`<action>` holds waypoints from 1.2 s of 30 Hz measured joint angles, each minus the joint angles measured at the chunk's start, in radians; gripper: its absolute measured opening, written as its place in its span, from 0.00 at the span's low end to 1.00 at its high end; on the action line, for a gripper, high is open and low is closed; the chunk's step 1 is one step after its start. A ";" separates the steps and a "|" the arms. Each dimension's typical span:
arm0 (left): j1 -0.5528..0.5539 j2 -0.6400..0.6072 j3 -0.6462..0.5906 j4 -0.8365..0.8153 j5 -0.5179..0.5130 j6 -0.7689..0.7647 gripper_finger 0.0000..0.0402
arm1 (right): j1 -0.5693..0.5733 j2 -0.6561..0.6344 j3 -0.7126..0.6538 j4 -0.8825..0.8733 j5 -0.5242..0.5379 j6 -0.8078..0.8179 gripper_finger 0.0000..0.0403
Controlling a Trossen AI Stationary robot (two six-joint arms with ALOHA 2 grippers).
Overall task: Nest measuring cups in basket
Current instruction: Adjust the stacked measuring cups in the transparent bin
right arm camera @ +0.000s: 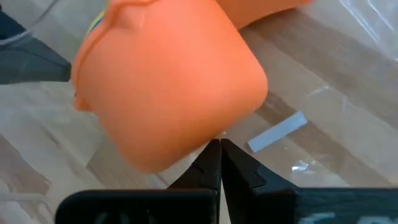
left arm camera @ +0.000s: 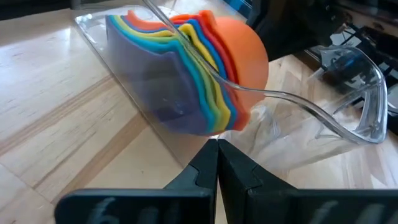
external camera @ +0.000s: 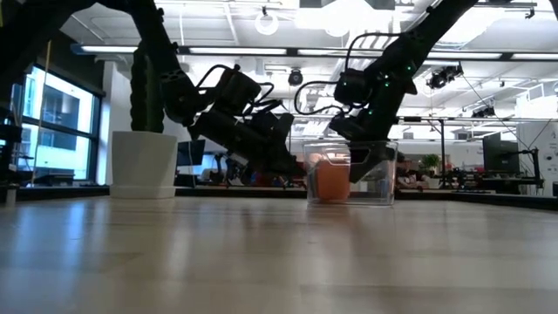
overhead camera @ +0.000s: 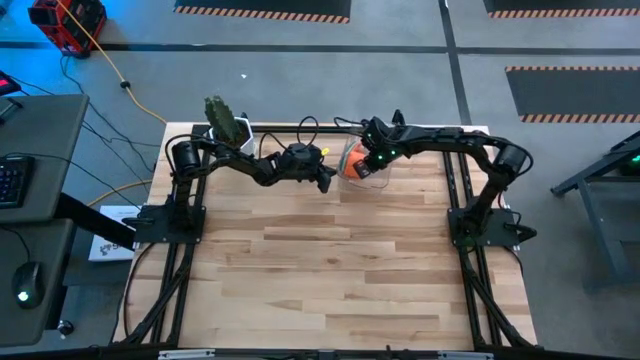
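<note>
The clear basket (overhead camera: 358, 162) stands near the table's far edge, also seen in the low view (external camera: 380, 179). Inside it the measuring cups (left arm camera: 205, 74) lie nested on their side. The orange cup (right arm camera: 168, 81) is outermost, with red, yellow, green and blue rims showing inside it. My left gripper (left arm camera: 217, 148) is shut, just outside the basket's left wall (left arm camera: 155, 130), about halfway up. My right gripper (right arm camera: 219, 146) is shut and reaches down into the basket, at the orange cup (external camera: 331, 179). My left gripper has its shut fingertips (left arm camera: 208, 155) right at the basket's clear outer wall (left arm camera: 186, 146) about halfway up, coming from the table's left and slanting down. I cannot tell whether they touch it. My right gripper has its shut fingertips (right arm camera: 211, 155) against the orange cup's rounded outer wall (right arm camera: 202, 134), coming from above and slanting down into the basket. The cup lies on the basket's floor.
A white pot with a green cactus (overhead camera: 228, 122) stands at the far left corner, and shows in the low view (external camera: 144, 161). A small label (right arm camera: 277, 132) lies under the basket's clear floor. Bare wooden table (overhead camera: 330, 270) spreads toward the near edge.
</note>
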 joint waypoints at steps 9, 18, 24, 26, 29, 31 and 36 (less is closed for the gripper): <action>0.000 0.000 0.000 -0.003 0.007 0.000 0.00 | -0.004 -0.034 0.016 -0.098 0.026 -0.009 0.00; 0.005 0.000 -0.001 -0.008 0.016 0.000 0.00 | -0.042 -0.086 0.150 -0.170 -0.032 -0.114 0.00; 0.006 0.000 -0.001 -0.008 0.014 0.001 0.00 | 0.026 -0.021 0.180 0.018 -0.030 -0.050 0.00; 0.006 0.000 -0.001 -0.007 0.012 0.001 0.00 | 0.044 0.029 0.204 0.049 -0.020 -0.036 0.00; 0.006 0.000 -0.001 -0.008 0.012 0.003 0.00 | 0.057 0.096 0.262 0.043 0.019 -0.042 0.00; 0.006 0.000 -0.001 -0.008 0.012 0.003 0.00 | 0.058 0.129 0.305 0.018 0.029 -0.056 0.00; 0.006 0.000 -0.001 -0.008 0.012 0.002 0.00 | 0.056 0.162 0.360 -0.086 0.045 -0.108 0.00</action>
